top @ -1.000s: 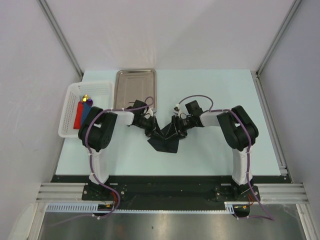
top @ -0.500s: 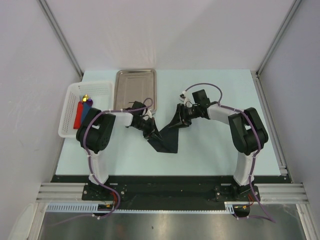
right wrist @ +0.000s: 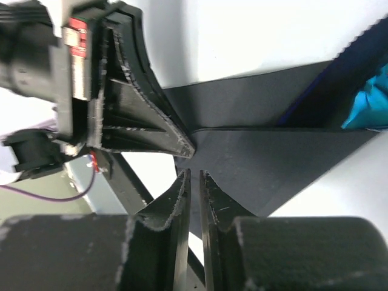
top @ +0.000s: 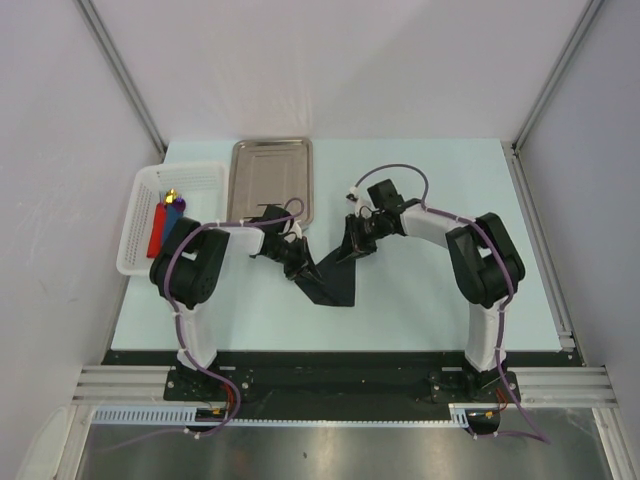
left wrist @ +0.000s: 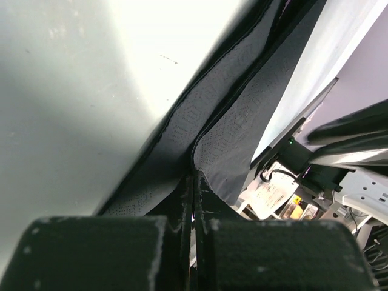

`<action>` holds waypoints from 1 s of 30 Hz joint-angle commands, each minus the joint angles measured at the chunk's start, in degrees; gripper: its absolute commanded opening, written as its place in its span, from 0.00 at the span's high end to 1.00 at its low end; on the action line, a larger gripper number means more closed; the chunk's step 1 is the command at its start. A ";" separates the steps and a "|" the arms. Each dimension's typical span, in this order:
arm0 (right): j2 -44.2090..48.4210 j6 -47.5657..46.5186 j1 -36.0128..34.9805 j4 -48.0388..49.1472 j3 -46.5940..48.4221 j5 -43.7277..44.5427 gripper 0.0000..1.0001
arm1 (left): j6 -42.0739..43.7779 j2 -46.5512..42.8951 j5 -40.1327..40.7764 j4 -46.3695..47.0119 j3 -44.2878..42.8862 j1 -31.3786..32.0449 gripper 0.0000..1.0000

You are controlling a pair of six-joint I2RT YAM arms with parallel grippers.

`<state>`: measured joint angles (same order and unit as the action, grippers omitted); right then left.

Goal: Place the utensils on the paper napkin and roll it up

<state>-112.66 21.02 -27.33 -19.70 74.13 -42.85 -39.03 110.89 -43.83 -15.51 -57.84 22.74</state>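
Observation:
The black paper napkin point(top: 335, 285) lies folded mid-table between my grippers. My left gripper point(top: 303, 265) is shut on its left edge; in the left wrist view the embossed layers point(left wrist: 236, 139) run away from the closed gripper point(left wrist: 193, 182). My right gripper point(top: 352, 250) is just above the napkin. In the right wrist view its jaws point(right wrist: 194, 176) are almost closed at the sheet's point(right wrist: 273, 157) edge. A bright blue utensil point(right wrist: 371, 106) peeks out from under the napkin. The dark purple utensil is hidden.
A dull brown tray point(top: 270, 170) lies at the back left. A white basket point(top: 140, 225) at the left edge holds flat red and blue pieces. The left gripper's fingers point(right wrist: 139, 115) sit very close to my right jaws.
My right gripper has moved up and away toward the far right, then eased slightly left. My left gripper stayed on the left edge.

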 commanded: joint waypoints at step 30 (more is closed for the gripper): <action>-7.04 -2.64 -3.43 -0.86 3.83 6.20 0.84 | 1.76 -4.81 2.79 -1.28 1.42 -0.51 1.00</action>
<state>-118.61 18.98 -30.30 -21.47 75.85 -37.98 -38.50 108.95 -41.67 -16.25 -57.25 22.68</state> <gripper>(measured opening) 0.156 0.005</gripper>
